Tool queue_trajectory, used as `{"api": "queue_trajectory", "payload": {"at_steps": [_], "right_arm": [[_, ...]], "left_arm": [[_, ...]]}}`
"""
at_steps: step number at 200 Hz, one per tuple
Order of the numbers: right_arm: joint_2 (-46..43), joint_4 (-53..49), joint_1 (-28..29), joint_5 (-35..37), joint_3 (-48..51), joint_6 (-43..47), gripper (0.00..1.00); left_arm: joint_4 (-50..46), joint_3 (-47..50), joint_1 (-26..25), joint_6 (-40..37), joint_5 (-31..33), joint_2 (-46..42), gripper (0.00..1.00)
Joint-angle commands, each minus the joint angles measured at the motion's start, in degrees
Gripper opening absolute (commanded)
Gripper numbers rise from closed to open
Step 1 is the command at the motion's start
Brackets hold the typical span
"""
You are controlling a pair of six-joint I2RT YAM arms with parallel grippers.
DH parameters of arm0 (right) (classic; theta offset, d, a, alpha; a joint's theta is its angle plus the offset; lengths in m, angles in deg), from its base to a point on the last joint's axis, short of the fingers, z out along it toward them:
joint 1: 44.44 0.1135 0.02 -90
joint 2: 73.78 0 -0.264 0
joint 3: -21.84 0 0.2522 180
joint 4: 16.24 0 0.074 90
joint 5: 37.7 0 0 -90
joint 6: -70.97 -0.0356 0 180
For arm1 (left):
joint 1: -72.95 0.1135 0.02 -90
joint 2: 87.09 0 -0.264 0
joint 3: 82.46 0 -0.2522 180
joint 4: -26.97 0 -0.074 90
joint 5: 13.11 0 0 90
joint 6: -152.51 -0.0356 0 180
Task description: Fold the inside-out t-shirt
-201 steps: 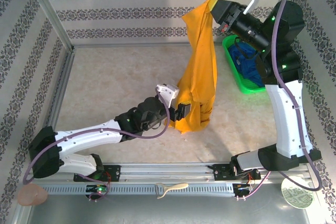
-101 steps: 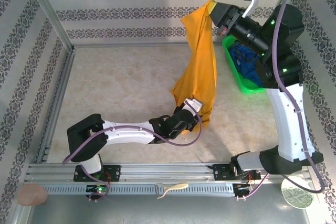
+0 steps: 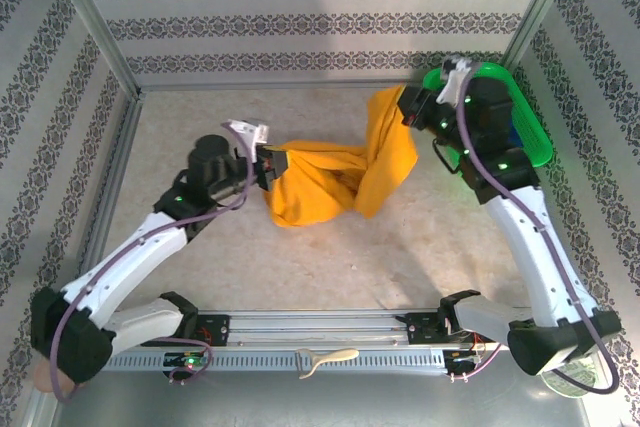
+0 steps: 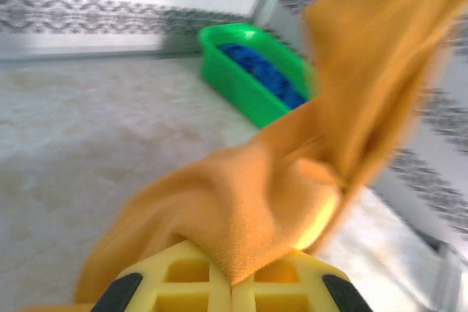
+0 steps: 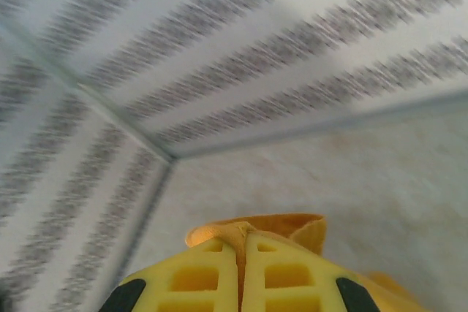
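- Landmark: green basket (image 3: 538, 142), seen in the top view. Everything below is placed against it.
- Inside-out t-shirt (image 3: 340, 175): mustard yellow, just left of the basket and not in it. It is strung as a twisted, bunched band between the two grippers.
- The shirt's high end is the one nearest the basket. The band runs away from the basket to the left and bulges low at mid-span.
- I can't tell whether that low bulge touches the table (image 3: 300, 267) or hangs just above it.
- No dark print is visible on the shirt, only plain yellow fabric.
- Right gripper (image 3: 408, 107): right beside the basket's left rim, clamped on the shirt's near-basket end.
- Right wrist view: the yellow fingers (image 5: 212, 279) are pressed together, with a fold of the shirt (image 5: 256, 226) pinched in the seam between them.
- Left gripper (image 3: 270, 162): well left of the basket, on the far side of the shirt from it, closed on the shirt's other end.
- Left wrist view: the left gripper (image 4: 232, 283) has its fingers together, with a corner of the shirt (image 4: 292, 180) wedged between them. The cloth rises from there towards the basket side. This frame is motion-blurred.
- Also in the left wrist view: the basket (image 4: 241, 89) sits beyond the shirt, with deep-blue cloth (image 4: 267, 71) lying inside it, apart from the shirt.
- Both arms angle in towards the shirt, the right one folded up close to the basket.
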Motion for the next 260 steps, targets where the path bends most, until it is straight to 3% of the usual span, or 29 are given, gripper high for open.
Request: {"api": "queue_trajectory", "payload": {"at_steps": [1, 15, 25, 29, 37, 47, 72, 100, 131, 138, 150, 160, 174, 186, 216, 233, 260], "right_arm": [[1.1, 2.8, -0.7, 10.9, 4.6, 1.5, 0.00], [4.9, 3.0, -1.1, 14.0, 4.0, 2.1, 0.00], [8.8, 0.7, -1.3, 15.0, 1.3, 3.8, 0.38], [10.2, -0.9, -1.3, 15.6, -0.3, 4.7, 0.48], [12.6, -3.7, -1.0, 16.6, -2.6, 6.2, 0.59], [13.2, -5.3, 0.0, 17.7, -3.4, 7.0, 0.65], [9.6, -5.9, 5.0, 18.4, 1.0, 7.0, 0.67], [5.4, -2.3, 15.9, 16.7, 12.3, 4.7, 0.67], [11.2, 2.9, 25.5, 16.4, 17.5, 5.8, 0.68], [13.6, 3.0, 26.8, 16.9, 16.4, 6.9, 0.69], [18.2, 1.3, 28.7, 19.6, 13.0, 9.8, 0.70], [22.5, -0.5, 29.2, 21.7, 9.6, 12.1, 0.70], [27.9, -2.3, 29.4, 24.2, 5.7, 14.3, 0.71], [31.7, -2.9, 29.2, 26.2, 2.9, 15.8, 0.73], [39.4, -3.7, 28.3, 28.1, -1.2, 17.2, 0.76], [41.9, -3.1, 27.5, 27.9, -1.8, 16.6, 0.77], [44.7, -1.1, 25.4, 25.2, -1.1, 14.3, 0.77]], "left_arm": [[-7.5, -1.5, 4.4, 2.4, -20.0, -1.5, 0.00], [-8.4, -1.6, 7.4, 2.7, -20.6, -0.7, 0.00], [-8.3, -1.5, 9.7, 4.1, -20.4, 1.4, 0.00], [-8.0, -1.4, 10.7, 4.8, -20.4, 2.4, 0.00], [-7.1, -1.1, 12.4, 5.9, -19.8, 4.6, 0.00], [-6.7, -0.9, 14.2, 7.5, -16.5, 7.5, 0.00], [-3.2, -2.1, 18.6, 10.5, -11.0, 14.9, 0.00], [-0.2, -6.7, 22.6, 14.4, -9.0, 24.2, 0.00], [0.6, -13.1, 25.9, 17.2, -8.3, 32.2, 0.01], [0.9, -14.5, 26.4, 17.7, -8.8, 33.4, 0.09], [-0.7, -17.5, 27.1, 17.3, -9.3, 35.0, 0.38], [-3.6, -20.3, 27.3, 15.9, -9.7, 35.9, 0.52], [-6.9, -22.1, 27.3, 14.1, -10.2, 35.4, 0.65], [-8.4, -21.7, 27.2, 13.3, -10.7, 33.6, 0.69], [-20.5, -19.6, 22.5, 5.3, -8.3, 26.5, 0.73], [-25.3, -14.6, 17.0, 3.0, -1.3, 22.5, 0.73], [-23.7, -4.0, 8.1, 6.6, 10.2, 17.1, 0.74]]}}
